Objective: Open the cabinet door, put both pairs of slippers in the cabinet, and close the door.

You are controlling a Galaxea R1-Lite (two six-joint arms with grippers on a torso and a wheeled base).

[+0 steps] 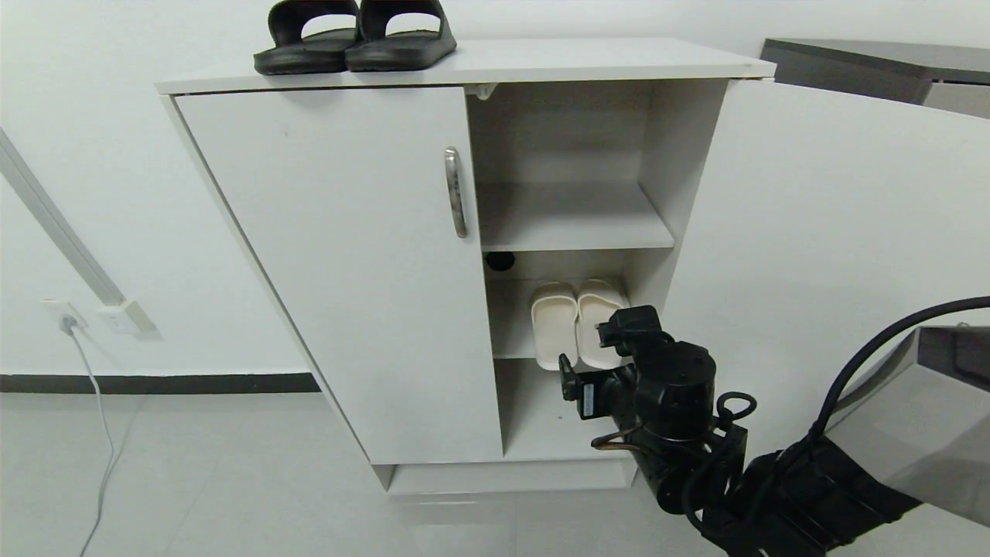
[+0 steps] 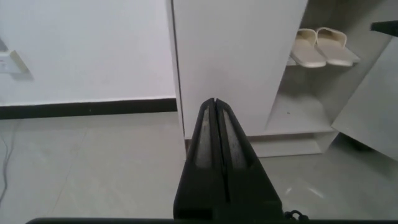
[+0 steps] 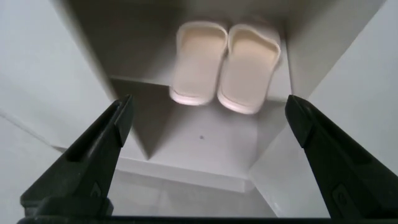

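Note:
The white cabinet [image 1: 464,66] has its right door [image 1: 812,255] swung open and its left door [image 1: 340,263] closed. A black pair of slippers [image 1: 356,39] rests on the cabinet top. A white pair of slippers [image 1: 576,321] lies side by side on the middle shelf inside; the same white slippers [image 3: 227,65] lie just ahead of my right gripper [image 3: 209,106]. My right gripper [image 1: 592,352] is open and empty, just outside the open compartment in front of the white pair. My left gripper [image 2: 214,109] is shut with nothing in it, low over the floor before the closed door [image 2: 236,56], the white slippers [image 2: 323,46] beyond.
The upper shelf [image 1: 572,220] and bottom shelf [image 1: 541,418] hold nothing. A metal handle [image 1: 455,192] sits on the closed door. A wall socket with a cable [image 1: 66,317] is at the left. Grey furniture [image 1: 874,66] stands at the back right. Bare floor [image 1: 193,480] lies left of the cabinet.

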